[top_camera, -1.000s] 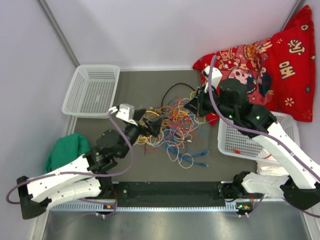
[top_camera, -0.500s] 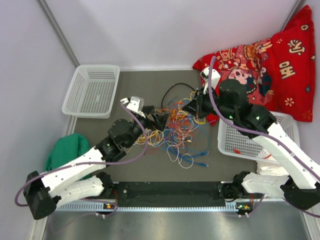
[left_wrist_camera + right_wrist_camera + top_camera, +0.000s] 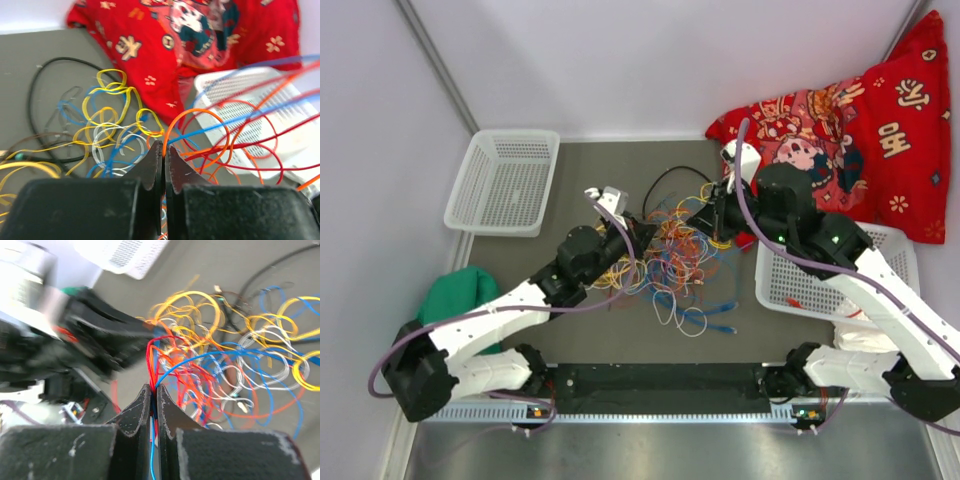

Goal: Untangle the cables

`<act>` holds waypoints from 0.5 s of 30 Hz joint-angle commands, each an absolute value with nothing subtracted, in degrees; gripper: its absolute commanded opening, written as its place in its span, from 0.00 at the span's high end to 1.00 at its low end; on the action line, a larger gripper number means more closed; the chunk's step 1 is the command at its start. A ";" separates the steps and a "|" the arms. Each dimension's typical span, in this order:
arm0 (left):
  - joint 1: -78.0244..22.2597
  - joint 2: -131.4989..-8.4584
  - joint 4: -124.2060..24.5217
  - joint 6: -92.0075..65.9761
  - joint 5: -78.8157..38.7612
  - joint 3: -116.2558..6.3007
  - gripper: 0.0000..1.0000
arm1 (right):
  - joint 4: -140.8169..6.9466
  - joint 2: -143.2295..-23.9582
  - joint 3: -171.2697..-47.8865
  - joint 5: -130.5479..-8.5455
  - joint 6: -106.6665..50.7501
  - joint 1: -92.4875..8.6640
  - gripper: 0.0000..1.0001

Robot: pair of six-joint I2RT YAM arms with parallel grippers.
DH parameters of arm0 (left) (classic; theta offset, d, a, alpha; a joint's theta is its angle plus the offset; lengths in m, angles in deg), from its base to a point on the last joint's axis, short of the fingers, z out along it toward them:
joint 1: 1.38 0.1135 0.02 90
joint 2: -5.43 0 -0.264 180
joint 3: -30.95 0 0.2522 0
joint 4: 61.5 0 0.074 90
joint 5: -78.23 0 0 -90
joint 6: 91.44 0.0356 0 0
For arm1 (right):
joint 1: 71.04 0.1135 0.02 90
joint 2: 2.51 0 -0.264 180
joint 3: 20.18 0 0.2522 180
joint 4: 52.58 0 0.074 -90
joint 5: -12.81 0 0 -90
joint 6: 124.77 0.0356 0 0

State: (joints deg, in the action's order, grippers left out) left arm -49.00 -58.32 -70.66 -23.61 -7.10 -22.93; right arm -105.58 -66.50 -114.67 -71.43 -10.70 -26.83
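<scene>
Left arm is seen stretched from its base at lower left of the top view diagonally up and right toward frame centre, elbow kept low, wrist ending just left of centre. Left gripper is shown with jaws pressed flat together in the left wrist view; whether a wire is caught there cannot be told. Right arm is raised from its base at lower right, forearm angled up and left, wrist bent downward right of centre. Right gripper is closed, tips pointed down-left; in the right wrist view red and blue strands of the cables are pinched between its fingers. The two grippers are near each other, not touching.
</scene>
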 commanded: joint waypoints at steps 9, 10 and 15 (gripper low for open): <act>-37.95 -43.97 -41.25 -27.98 14.67 -28.86 1.00 | -104.13 -64.92 -109.53 -81.67 -11.66 -26.04 1.00; -37.60 -43.71 -39.41 -28.33 16.43 -30.08 1.00 | -104.05 -65.18 -108.92 -81.93 -11.66 -26.13 1.00; -36.89 -43.00 -36.40 -27.98 18.56 -32.20 1.00 | -103.52 -65.36 -107.51 -82.37 -11.66 -26.04 1.00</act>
